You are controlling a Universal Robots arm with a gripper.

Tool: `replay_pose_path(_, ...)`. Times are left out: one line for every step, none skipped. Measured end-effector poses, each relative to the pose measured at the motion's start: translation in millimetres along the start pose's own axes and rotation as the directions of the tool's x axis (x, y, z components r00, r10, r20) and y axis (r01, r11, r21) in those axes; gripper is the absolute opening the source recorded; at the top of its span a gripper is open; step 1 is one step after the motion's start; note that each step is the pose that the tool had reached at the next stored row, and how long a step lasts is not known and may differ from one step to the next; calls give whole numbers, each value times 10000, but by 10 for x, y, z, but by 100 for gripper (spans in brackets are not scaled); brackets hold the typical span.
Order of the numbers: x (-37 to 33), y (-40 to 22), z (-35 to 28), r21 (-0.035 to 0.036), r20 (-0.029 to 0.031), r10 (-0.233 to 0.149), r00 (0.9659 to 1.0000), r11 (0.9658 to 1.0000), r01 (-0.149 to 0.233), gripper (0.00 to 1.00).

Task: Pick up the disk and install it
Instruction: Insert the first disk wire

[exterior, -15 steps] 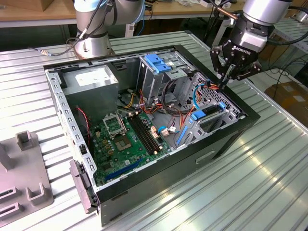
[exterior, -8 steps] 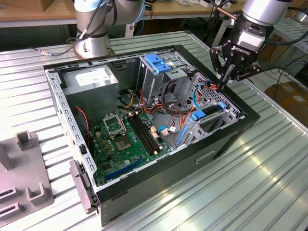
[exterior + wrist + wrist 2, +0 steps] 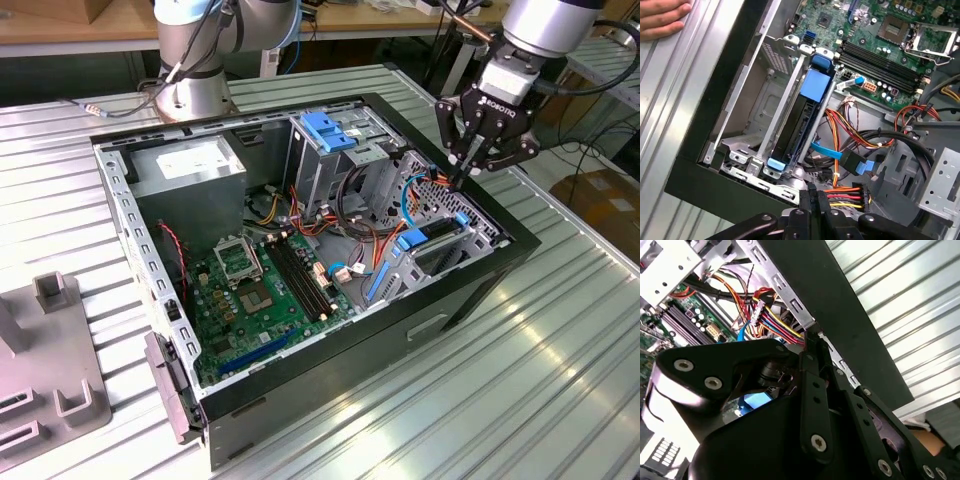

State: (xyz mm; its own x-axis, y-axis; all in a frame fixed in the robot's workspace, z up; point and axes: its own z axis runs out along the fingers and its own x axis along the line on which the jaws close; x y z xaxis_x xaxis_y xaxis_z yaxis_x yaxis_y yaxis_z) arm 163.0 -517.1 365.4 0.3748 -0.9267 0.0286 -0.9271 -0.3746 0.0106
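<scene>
hovering over the open computer case (image 3: 440, 330) on the bench (image 3: 560, 370), the gripper (image 3: 460, 180) has its fingers (image 3: 819, 202) nearly closed, gripping something thin, just beside a bundle of coloured wires (image 3: 847, 192). the disk (image 3: 797, 125) sits in the case's metal drive bay, near the fingertips. a hand (image 3: 662, 20) rests on the bench.

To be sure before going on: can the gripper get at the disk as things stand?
Not yet: the gripper must first let go of what it holds. The disk lies in its bay with its upper face uncovered, and the gripper hangs close by. The coloured wires beside it might snag.
</scene>
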Motion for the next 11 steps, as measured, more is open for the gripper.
replay_pose_path(0, 0, 5, -5, 1, 149, 9999, 9999, -149, 17)
replay_pose_path(0, 0, 10, -9, 3, 299, 9996, 9996, -299, 17)
replay_pose_path(-1, 0, 16, -16, 4, 545, 9985, 9985, -545, 17)
replay_pose_path(0, 0, 19, -22, 4, 721, 9974, 9974, -721, 17)
replay_pose_path(0, 0, 22, -26, 6, 871, 9962, 9962, -871, 17)
replay_pose_path(-1, 1, 25, -31, 9, 1037, 9946, 9946, -1037, 17)
replay_pose_path(-9, 18, 27, -31, 11, 1086, 9941, 9941, -1086, 17)
replay_pose_path(-11, 26, 27, -32, 11, 1088, 9941, 9941, -1088, 17)
replay_pose_path(-11, 26, 27, -32, 11, 1087, 9941, 9941, -1087, 17)
replay_pose_path(-13, 31, 26, -32, 9, 1090, 9940, 9940, -1090, 17)
replay_pose_path(-22, 51, 26, -32, 10, 1090, 9940, 9940, -1090, 17)
